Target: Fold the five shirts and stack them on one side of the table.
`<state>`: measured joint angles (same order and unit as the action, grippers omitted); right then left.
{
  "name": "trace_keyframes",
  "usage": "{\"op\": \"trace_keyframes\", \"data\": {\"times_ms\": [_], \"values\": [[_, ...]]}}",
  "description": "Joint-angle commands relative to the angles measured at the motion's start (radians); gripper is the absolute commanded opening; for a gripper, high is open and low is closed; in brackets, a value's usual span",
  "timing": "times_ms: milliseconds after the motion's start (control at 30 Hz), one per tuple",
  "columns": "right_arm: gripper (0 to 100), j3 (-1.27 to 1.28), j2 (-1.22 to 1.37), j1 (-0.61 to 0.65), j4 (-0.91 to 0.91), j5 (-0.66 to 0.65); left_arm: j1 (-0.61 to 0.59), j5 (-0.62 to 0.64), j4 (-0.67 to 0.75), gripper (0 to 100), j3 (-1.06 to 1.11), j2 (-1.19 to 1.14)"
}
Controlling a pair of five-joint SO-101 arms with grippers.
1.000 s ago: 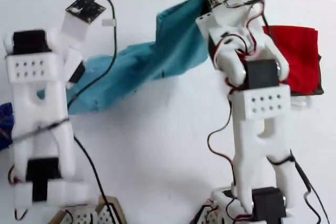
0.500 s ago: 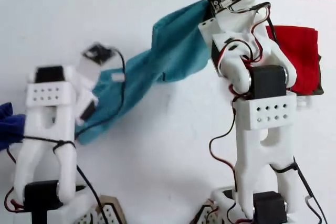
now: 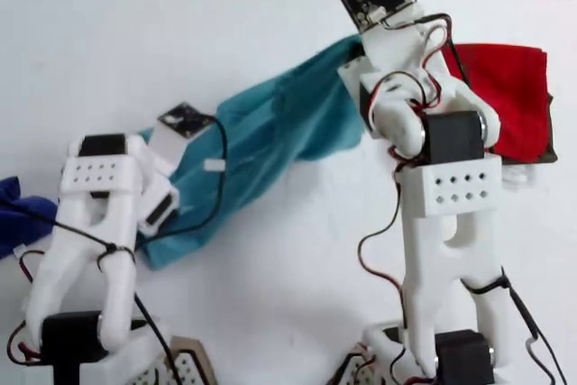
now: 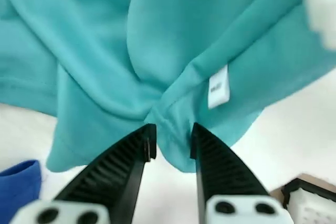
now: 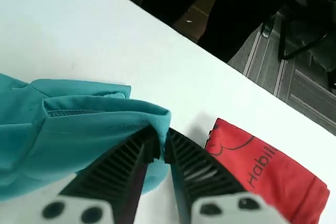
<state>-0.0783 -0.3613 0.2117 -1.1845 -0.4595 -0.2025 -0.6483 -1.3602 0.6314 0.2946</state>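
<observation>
The left gripper [image 4: 172,141] has its fingers drawn narrow on a bunched fold of the teal shirt [image 3: 270,132], the cloth gathered between the tips just below a small white tag [image 4: 219,86]. The right gripper [image 5: 163,142] is pressed almost together on a hemmed edge of the same shirt, the fabric draping over its tips. In the high view the shirt hangs and lies between these two holds as a twisted band, its long axis running from the lower left of the frame up to the upper middle, resting partly on the white table [image 3: 288,250]. A folded red shirt [image 3: 509,96] lies at the upper right, just beside the right arm and well apart from the left one; a blue shirt [image 3: 13,209] sits crumpled at the left edge, near the left arm. The teal shirt is judged not yet spread or folded. Since each arm holds one end, flattening it likely calls for pulling the ends apart along that diagonal, and the right arm is the nearer one to the red shirt.
</observation>
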Motion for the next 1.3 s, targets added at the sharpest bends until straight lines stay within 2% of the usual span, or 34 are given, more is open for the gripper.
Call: {"op": "trace_keyframes", "data": {"times_ms": [0, 567, 633, 700, 967, 1100, 1267], "values": [[1.9, -0.008, -0.056, 0.002, -0.005, -0.008, 0.008, -0.009, 0.032, 14, 0.001, 0.018], [1.9, -0.011, -0.056, 0.002, -0.005, -0.006, 0.009, -0.017, 0.118, 13, 0.124, 0.02], [1.9, -0.011, -0.056, 0.002, -0.005, -0.006, 0.009, -0.012, 0.118, 10, 0.124, 0.025], [1.9, -0.011, -0.056, 0.002, -0.005, -0.006, 0.017, -0.012, 0.12, 2, 0.122, 0.026], [1.9, -0.011, -0.056, 0.002, -0.005, -0.006, 0.089, 0.038, 0.11, 3, 0.102, 0.028], [1.9, -0.009, -0.056, -0.001, -0.005, -0.006, 0.11, 0.052, -0.014, 3, -0.042, 0.028], [1.9, -0.009, -0.047, -0.005, 0.013, 0.0, 0.077, 0.052, -0.227, 3, -0.303, 0.028]]}}
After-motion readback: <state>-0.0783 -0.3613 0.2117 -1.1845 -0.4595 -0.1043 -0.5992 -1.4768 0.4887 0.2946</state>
